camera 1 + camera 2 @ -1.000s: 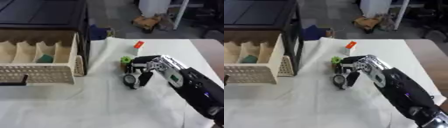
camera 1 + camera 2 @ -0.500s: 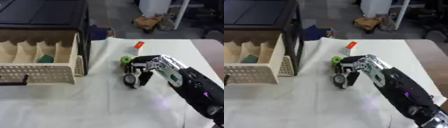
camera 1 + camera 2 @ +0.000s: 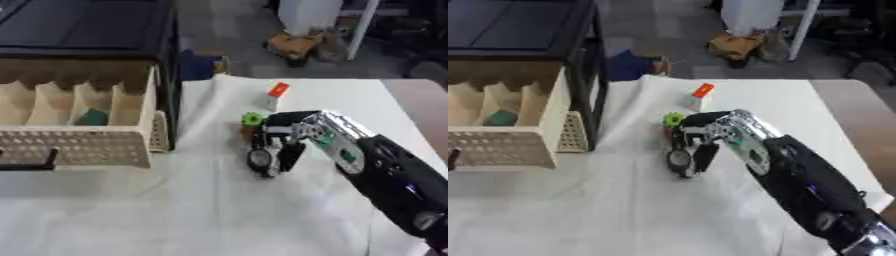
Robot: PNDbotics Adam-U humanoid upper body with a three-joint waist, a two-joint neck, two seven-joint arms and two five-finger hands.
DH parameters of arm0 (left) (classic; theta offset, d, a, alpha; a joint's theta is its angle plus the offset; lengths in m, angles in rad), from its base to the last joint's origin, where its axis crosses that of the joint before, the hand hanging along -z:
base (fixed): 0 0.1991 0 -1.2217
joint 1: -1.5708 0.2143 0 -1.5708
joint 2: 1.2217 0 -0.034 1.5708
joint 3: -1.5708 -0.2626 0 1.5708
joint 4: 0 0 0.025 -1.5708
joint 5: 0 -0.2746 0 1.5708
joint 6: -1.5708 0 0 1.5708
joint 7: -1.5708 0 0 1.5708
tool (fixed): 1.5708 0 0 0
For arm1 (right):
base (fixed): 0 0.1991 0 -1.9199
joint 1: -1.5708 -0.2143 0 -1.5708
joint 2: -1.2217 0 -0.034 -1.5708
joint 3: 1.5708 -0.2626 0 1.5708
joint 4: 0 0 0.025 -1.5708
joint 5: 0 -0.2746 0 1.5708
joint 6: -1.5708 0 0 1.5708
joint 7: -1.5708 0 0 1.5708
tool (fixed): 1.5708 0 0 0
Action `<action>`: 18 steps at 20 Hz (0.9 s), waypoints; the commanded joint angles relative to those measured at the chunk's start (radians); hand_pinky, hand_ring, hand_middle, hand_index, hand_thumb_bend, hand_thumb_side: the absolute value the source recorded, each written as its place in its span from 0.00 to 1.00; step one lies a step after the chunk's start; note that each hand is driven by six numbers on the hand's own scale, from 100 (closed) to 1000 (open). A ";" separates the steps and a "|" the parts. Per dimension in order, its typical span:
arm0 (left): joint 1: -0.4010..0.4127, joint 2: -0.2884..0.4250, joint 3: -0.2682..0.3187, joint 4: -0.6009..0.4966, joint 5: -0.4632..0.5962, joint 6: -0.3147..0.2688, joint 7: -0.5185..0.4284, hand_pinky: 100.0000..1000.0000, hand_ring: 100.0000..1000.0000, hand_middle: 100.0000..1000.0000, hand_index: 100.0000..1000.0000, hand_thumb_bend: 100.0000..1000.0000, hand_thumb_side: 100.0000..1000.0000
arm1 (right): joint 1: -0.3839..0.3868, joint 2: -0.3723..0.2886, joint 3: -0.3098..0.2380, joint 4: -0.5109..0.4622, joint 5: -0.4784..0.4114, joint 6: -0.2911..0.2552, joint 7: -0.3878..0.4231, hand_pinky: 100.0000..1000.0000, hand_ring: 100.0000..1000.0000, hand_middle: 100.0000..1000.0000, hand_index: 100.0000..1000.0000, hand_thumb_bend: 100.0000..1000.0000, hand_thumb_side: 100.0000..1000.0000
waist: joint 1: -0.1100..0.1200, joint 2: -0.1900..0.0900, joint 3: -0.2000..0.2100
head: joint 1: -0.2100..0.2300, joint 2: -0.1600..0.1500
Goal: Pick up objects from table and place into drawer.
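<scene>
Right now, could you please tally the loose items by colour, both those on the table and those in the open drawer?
Green-topped item on the cloth: 1
White box with an orange-red top on the cloth: 1
Dark round item at the right hand, its fingers curled at it: 1
Green item in a drawer compartment: 1
Total: 4

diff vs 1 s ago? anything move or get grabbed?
Hardly any visible change. The right hand stays over the dark round object, fingers curled down around it, object still on the white tablecloth. Green-topped item, orange-and-white box and open drawer with the green thing inside are where they were.
</scene>
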 commanded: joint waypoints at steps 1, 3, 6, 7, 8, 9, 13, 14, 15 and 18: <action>-0.009 0.008 0.005 -0.012 0.002 0.001 -0.002 0.32 0.30 0.42 0.79 0.06 1.00 | -0.007 -0.007 0.005 0.009 0.009 0.003 -0.001 0.45 0.72 0.61 0.74 0.37 0.20 | 0.003 -0.014 0.002 | 0.000 -0.014; -0.008 0.007 0.005 -0.012 0.002 0.001 -0.003 0.32 0.30 0.42 0.79 0.06 1.00 | -0.005 -0.006 0.004 0.011 0.010 0.003 -0.002 0.45 0.72 0.62 0.73 0.37 0.20 | 0.003 -0.014 0.002 | 0.000 -0.014; -0.007 0.006 0.005 -0.012 0.001 0.002 -0.004 0.32 0.30 0.42 0.79 0.06 1.00 | -0.002 -0.004 0.002 0.015 0.010 0.005 -0.005 0.44 0.71 0.59 0.72 0.39 0.16 | 0.004 -0.013 0.003 | 0.000 -0.014; -0.007 0.005 0.005 -0.012 0.001 0.002 -0.004 0.32 0.30 0.42 0.79 0.06 1.00 | 0.000 -0.004 0.001 0.015 0.009 0.007 -0.006 0.44 0.71 0.59 0.72 0.37 0.19 | 0.004 -0.013 0.003 | 0.000 -0.015; -0.007 0.005 0.006 -0.012 0.001 0.002 -0.004 0.32 0.30 0.42 0.79 0.06 1.00 | 0.001 -0.003 0.001 0.016 0.009 0.008 -0.008 0.44 0.71 0.59 0.72 0.37 0.19 | 0.004 -0.012 0.002 | 0.000 -0.015; -0.006 0.004 0.006 -0.012 0.001 0.002 -0.004 0.32 0.30 0.42 0.79 0.06 1.00 | 0.003 -0.002 0.000 0.016 0.008 0.011 -0.010 0.44 0.70 0.59 0.72 0.37 0.19 | 0.005 -0.012 0.002 | 0.000 -0.016; -0.006 0.002 0.006 -0.012 -0.001 0.003 -0.006 0.32 0.30 0.42 0.79 0.06 1.00 | 0.007 0.000 -0.001 0.016 0.005 0.018 -0.022 0.44 0.69 0.58 0.70 0.37 0.19 | 0.006 -0.010 0.002 | 0.000 -0.016; -0.006 0.001 0.006 -0.012 -0.001 0.003 -0.006 0.32 0.30 0.42 0.79 0.06 1.00 | 0.008 0.001 -0.001 0.015 0.004 0.020 -0.025 0.44 0.69 0.57 0.70 0.37 0.19 | 0.007 -0.010 0.002 | 0.000 -0.016; -0.006 0.001 0.006 -0.012 -0.001 0.003 -0.007 0.32 0.30 0.42 0.79 0.06 1.00 | 0.009 0.002 -0.001 0.014 0.004 0.022 -0.028 0.43 0.68 0.57 0.70 0.36 0.19 | 0.007 -0.010 0.002 | 0.000 -0.016; -0.004 -0.001 0.007 -0.012 -0.002 0.005 -0.007 0.32 0.30 0.42 0.79 0.06 1.00 | 0.011 0.003 -0.001 0.013 0.001 0.029 -0.037 0.43 0.67 0.57 0.69 0.35 0.19 | 0.007 -0.009 0.002 | 0.000 -0.017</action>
